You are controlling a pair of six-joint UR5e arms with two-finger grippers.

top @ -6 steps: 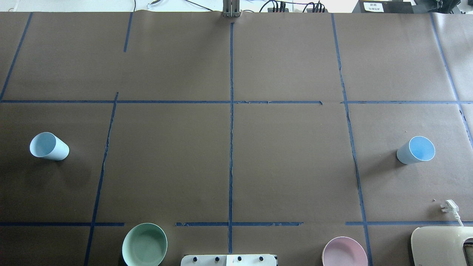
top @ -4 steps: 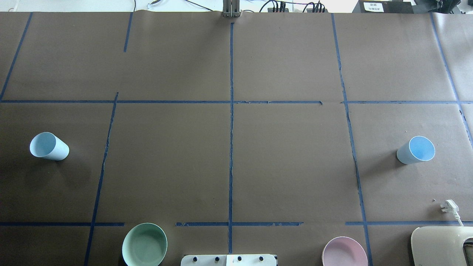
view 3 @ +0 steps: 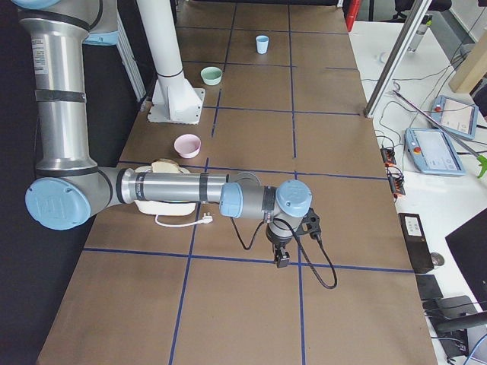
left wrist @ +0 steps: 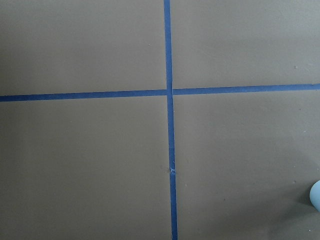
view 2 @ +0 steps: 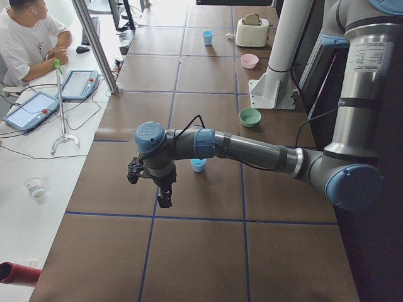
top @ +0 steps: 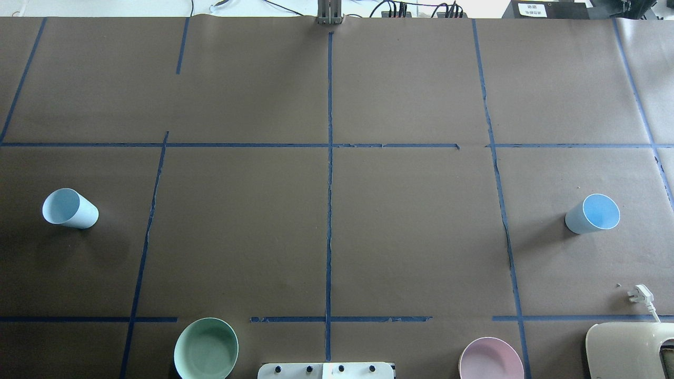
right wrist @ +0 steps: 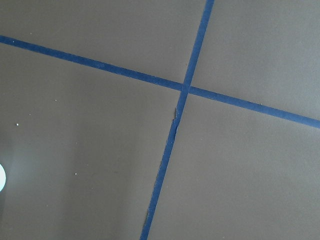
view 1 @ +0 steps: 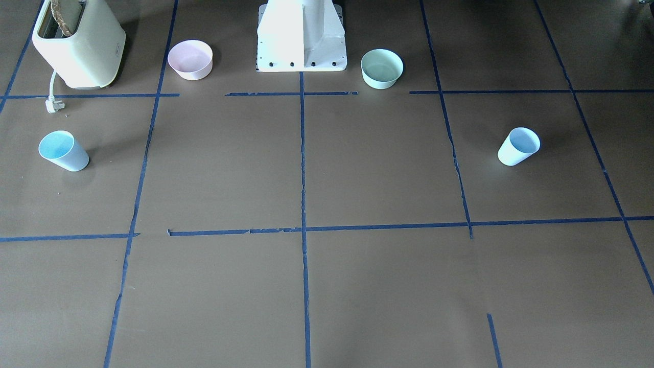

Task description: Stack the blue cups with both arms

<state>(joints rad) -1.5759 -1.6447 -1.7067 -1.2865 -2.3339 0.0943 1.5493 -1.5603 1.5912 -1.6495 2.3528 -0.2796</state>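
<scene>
Two pale-blue cups stand upright, far apart on the brown table. One cup is at the left of the overhead view and the other cup at the right. Both also show in the front view, the first and the second. My left gripper shows only in the exterior left view, hovering beside the first cup. My right gripper shows only in the exterior right view. I cannot tell whether either is open or shut. A cup's edge shows in the left wrist view.
A mint-green bowl and a pink bowl sit near the white pedestal base. A cream toaster with its loose plug stands at the near right corner. Blue tape lines cross the table.
</scene>
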